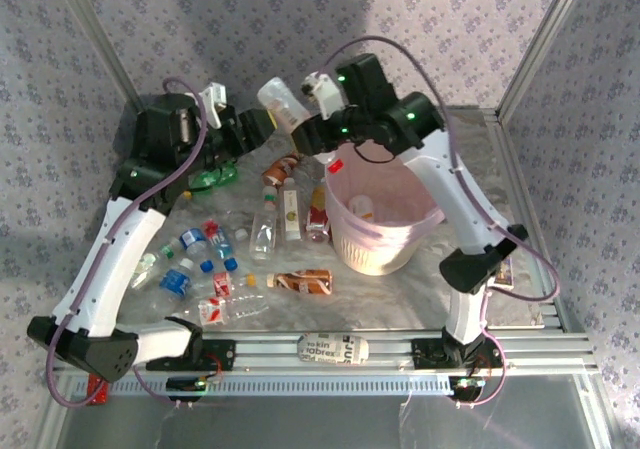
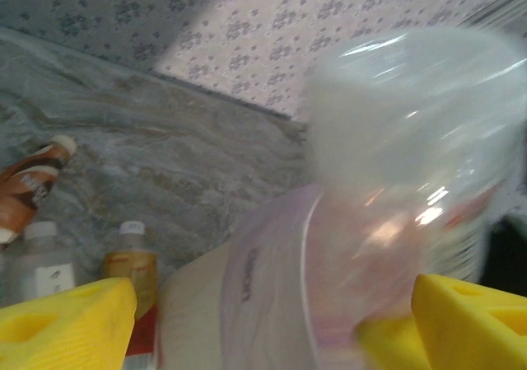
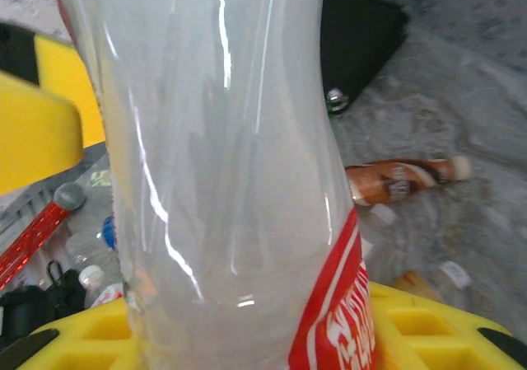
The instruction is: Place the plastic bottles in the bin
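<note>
My right gripper (image 1: 313, 135) is shut on a clear plastic bottle (image 1: 283, 100) with a red label. It holds the bottle slanted in the air, with the red cap (image 1: 335, 164) pointing down over the far-left rim of the pink bin (image 1: 372, 254). In the right wrist view the bottle (image 3: 230, 180) stands between my yellow fingers (image 3: 428, 329). My left gripper (image 1: 257, 127) is open just left of the bottle's base. In the left wrist view the blurred bottle (image 2: 412, 131) hangs above the bin (image 2: 247, 304), and the left fingers (image 2: 70, 320) are spread wide. One bottle (image 1: 362, 206) lies inside the bin.
Several bottles lie left of the bin: a brown one (image 1: 278, 169), a green one (image 1: 212, 177), blue-capped ones (image 1: 200, 259) and an orange-labelled one (image 1: 305, 282). A printed strip (image 1: 333, 348) lies on the front rail. A black case (image 3: 362, 32) sits at the back.
</note>
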